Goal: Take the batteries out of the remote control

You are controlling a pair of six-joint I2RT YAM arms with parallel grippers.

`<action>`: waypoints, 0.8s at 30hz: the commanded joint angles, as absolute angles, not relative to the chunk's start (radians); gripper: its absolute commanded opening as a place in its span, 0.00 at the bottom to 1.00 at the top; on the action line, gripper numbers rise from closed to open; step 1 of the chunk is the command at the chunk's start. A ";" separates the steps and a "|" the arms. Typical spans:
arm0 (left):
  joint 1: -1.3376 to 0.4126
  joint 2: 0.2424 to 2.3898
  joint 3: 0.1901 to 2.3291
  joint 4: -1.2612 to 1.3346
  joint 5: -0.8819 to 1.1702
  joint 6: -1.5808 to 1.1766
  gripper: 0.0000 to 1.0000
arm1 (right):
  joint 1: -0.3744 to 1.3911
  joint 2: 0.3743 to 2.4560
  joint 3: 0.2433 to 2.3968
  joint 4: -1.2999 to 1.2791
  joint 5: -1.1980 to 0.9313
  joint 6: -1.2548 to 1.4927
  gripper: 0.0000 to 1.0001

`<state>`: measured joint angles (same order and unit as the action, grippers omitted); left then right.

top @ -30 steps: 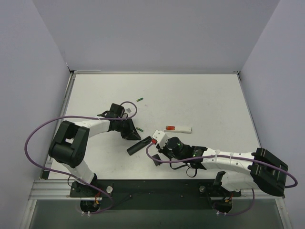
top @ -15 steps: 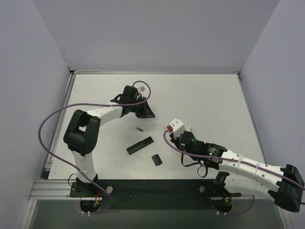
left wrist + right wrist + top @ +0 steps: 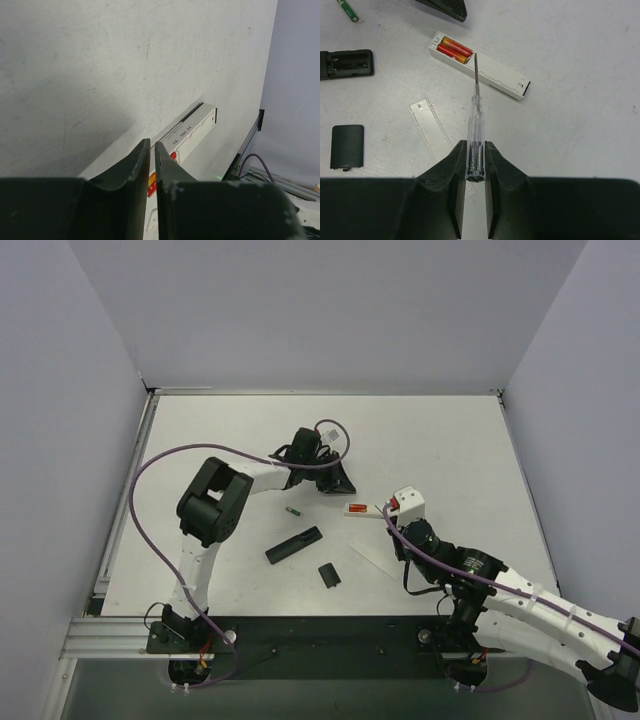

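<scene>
On the left of the desk lies the black remote control, slot up and apart from both arms. In the right wrist view its slot looks bare, so the unloading seems largely done. One green battery lies loose just beyond it, and no second battery shows in these views. The black cover rests nearby, toward the arm bases. Further right, the left end effector hangs over bare desk with its fingers drawn almost together and nothing between them. Just past it is a white remote that holds two red-orange cells, with its white lid lying off beside it. The right end effector is clamped on a clear-handled screwdriver, whose tip sits at the edge of those cells. Prying them out looks like what is left. Against half a second ago, the left end effector has swung rightward toward the white remote. The right arm has drawn back to the right and uncovered the white remote in the top view. The black remote, battery and cover have not shifted.
</scene>
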<state>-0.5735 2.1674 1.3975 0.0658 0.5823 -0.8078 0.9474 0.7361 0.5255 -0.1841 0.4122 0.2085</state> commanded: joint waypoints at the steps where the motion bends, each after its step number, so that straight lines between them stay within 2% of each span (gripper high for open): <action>1: -0.606 2.223 1.474 0.124 0.626 -0.807 0.19 | 0.940 0.721 0.538 -0.251 0.456 0.279 0.00; 10: -0.617 2.165 1.355 0.087 0.629 -0.785 0.19 | 0.937 0.738 0.600 -0.339 0.399 0.292 0.00; 24: -0.663 2.028 1.112 0.265 0.644 -0.893 0.18 | 0.874 0.841 0.676 -0.371 0.388 0.362 0.00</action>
<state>-0.6353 2.0930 1.1591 0.1474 0.6327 -0.8410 0.9112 0.8223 0.6167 -0.3370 0.4004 0.2996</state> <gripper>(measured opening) 0.188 0.130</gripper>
